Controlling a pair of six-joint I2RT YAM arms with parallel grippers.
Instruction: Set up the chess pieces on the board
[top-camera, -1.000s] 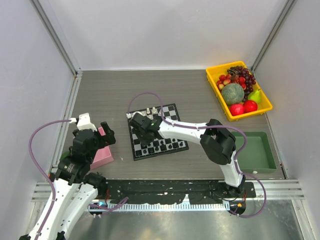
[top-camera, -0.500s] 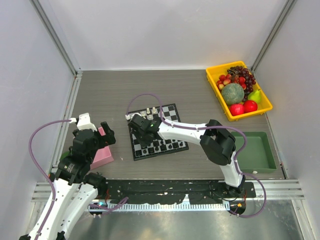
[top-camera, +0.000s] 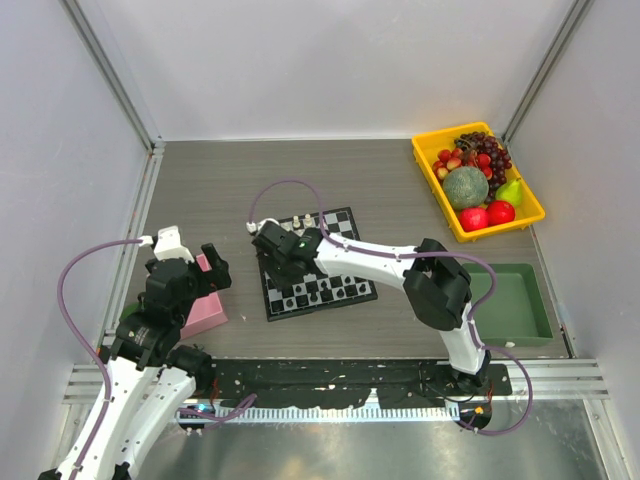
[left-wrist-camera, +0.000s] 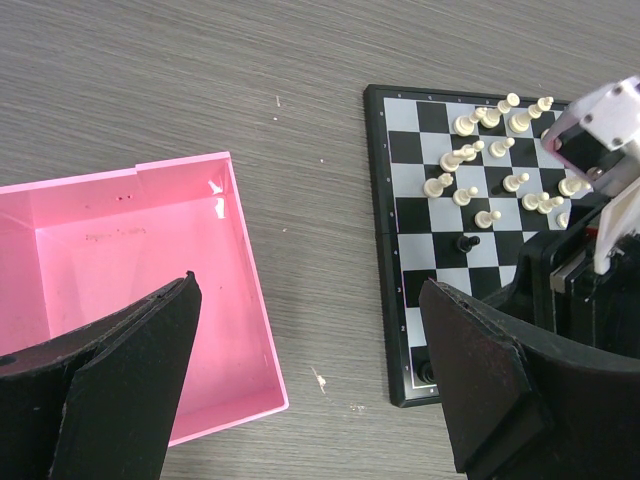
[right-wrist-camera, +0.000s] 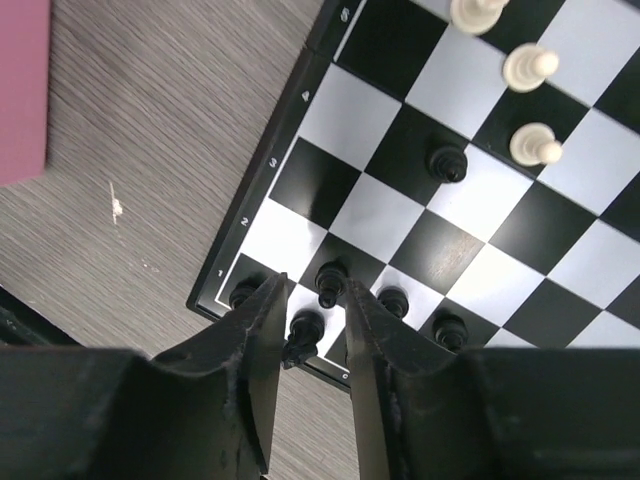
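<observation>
Black-and-white checkered board (left-wrist-camera: 412, 250), white and black chess pieces (left-wrist-camera: 465, 195), pink box (left-wrist-camera: 130, 260), yellow tray (top-camera: 432, 190), green tray (top-camera: 515, 300)

From above, the chess pieces (top-camera: 318, 291) are too small to tell kind from kind, and the right gripper (top-camera: 262, 238) covers the far-left corner of the board (top-camera: 342, 286). In the left wrist view the board's right part runs off the picture and behind that gripper. The pink box (left-wrist-camera: 120, 250) is cut by the left edge, its near side behind the left fingers (left-wrist-camera: 130, 390). In the right wrist view the right fingers (right-wrist-camera: 250, 360) hide the board's near edge; whether they pinch the black piece (right-wrist-camera: 298, 350) between them cannot be told.
</observation>
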